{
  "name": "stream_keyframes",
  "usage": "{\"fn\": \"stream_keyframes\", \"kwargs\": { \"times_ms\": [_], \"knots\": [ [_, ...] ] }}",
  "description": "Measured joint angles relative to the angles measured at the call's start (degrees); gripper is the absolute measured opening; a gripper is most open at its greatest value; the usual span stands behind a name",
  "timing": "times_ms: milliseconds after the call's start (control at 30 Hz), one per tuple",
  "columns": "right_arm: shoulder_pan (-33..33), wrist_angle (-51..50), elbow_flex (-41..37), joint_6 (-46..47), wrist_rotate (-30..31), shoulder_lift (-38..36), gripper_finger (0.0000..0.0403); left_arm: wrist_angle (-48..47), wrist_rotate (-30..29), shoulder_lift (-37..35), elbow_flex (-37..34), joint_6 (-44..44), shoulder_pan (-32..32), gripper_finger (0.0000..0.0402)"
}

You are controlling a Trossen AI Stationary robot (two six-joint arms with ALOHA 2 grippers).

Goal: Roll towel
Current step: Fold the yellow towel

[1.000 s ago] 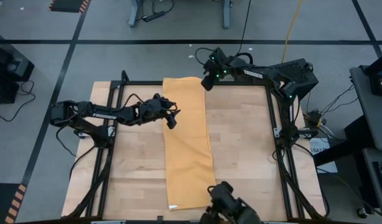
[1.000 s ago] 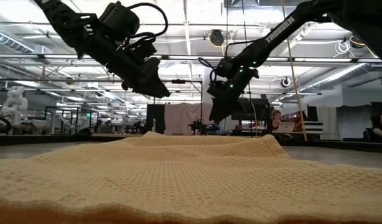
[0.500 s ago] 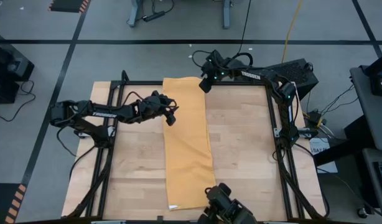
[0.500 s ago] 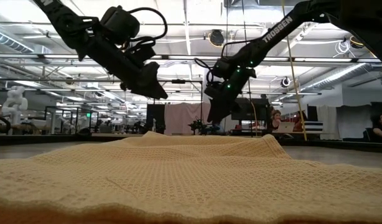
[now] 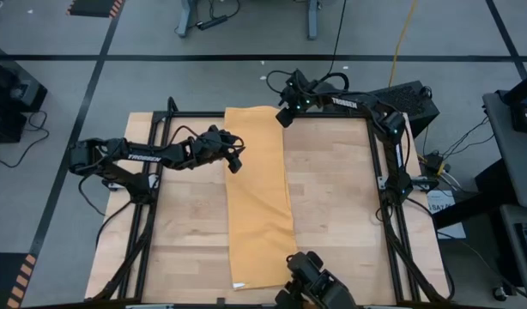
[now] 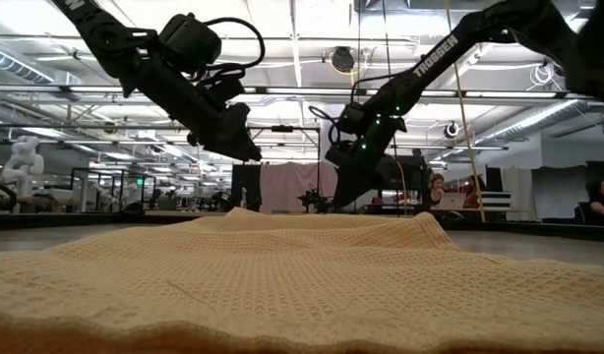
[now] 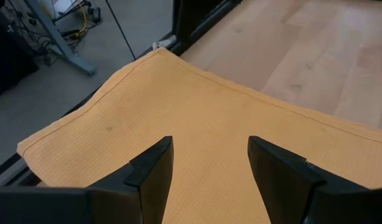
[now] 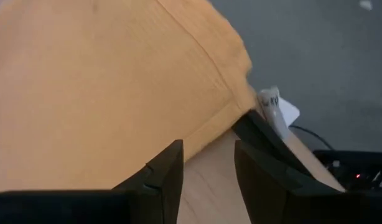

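High view, mustard towel (image 5: 260,202) flat down the table (image 5: 332,206), left end effector (image 5: 235,162) spread wide over its left edge, right end effector (image 5: 283,115) narrower, empty, above the far right corner

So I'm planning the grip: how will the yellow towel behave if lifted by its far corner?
Probably floppy: the towel drapes over the table's far edge and ripples in the low view. Likely light, thin woven cloth. It should sag and trail rather than hold shape, so both hands would help.

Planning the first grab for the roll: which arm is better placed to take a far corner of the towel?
Right: the right gripper hangs at the towel's far corner, jaws open; the left gripper sits farther down the edge.
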Motion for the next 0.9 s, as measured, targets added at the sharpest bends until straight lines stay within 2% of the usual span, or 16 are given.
{"fn": "stream_keyframes", "kwargs": {
  "times_ms": [300,900],
  "knots": [
    [0.18,-1.25,0.00,1.14,-2.68,1.89,0.0134,0.02,0.00,0.00,0.00,0.00,0.00,0.0214],
    [1.06,-0.60,-0.09,2.13,-3.97,5.28,0.0133,0.96,0.00,0.00,0.00,0.22,0.00,0.0214]
  ]
}}
